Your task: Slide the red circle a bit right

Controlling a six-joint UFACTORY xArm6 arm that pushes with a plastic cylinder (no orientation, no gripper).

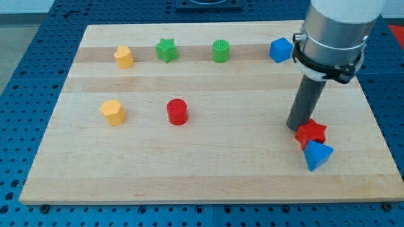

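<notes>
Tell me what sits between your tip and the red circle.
Nothing: in the camera view, bare wood runs from my tip, beside the red star, leftward to the red circle.

Eight blocks, two yellow (124,57) (113,112), two green, a star (166,50) and a cylinder (221,51), two red, a circle (177,111) and a star (311,133), two blue, a cube (280,50) and a triangle (317,155)

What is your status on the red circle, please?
My tip at the view's right, against the red star. Red circle untouched, mid-board, far to the tip's left. Nothing close on its right side.
</notes>
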